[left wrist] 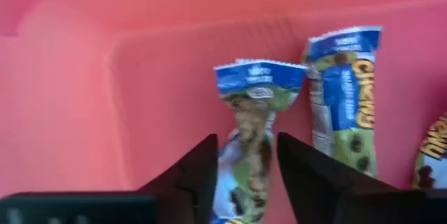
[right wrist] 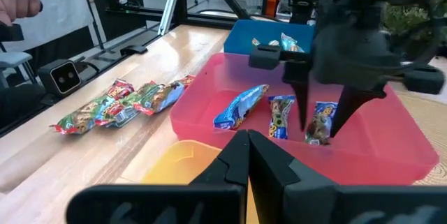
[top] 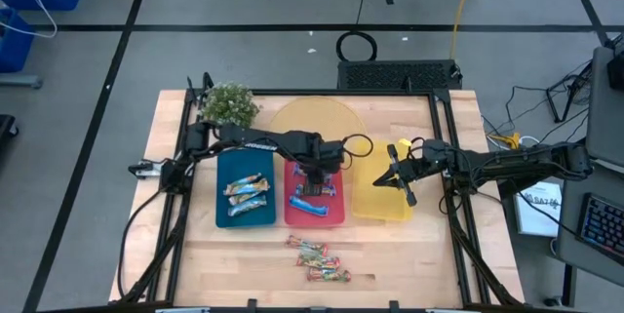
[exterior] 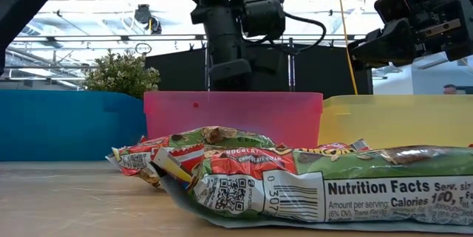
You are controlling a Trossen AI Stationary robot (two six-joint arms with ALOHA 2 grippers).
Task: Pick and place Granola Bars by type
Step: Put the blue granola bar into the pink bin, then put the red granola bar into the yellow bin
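Note:
My left gripper (top: 314,182) hangs fingers-down in the red tray (top: 336,217), open. Its fingers (right wrist: 302,109) stand on either side of a blue-white granola bar (left wrist: 249,130), which lies flat on the tray floor. Two more blue-white bars (right wrist: 241,107) (right wrist: 281,117) lie beside it. The blue tray (top: 222,217) holds a few bars (top: 246,194). Several red-green bars (top: 317,259) lie loose on the table near its front edge. My right gripper (right wrist: 248,144) is shut and holds nothing, above the yellow tray (top: 380,206).
The three trays stand side by side in mid-table. A potted plant (top: 229,104) stands at the far left, and a round pale board (top: 317,123) lies behind the trays. A person's hand (right wrist: 17,1) shows beyond the table.

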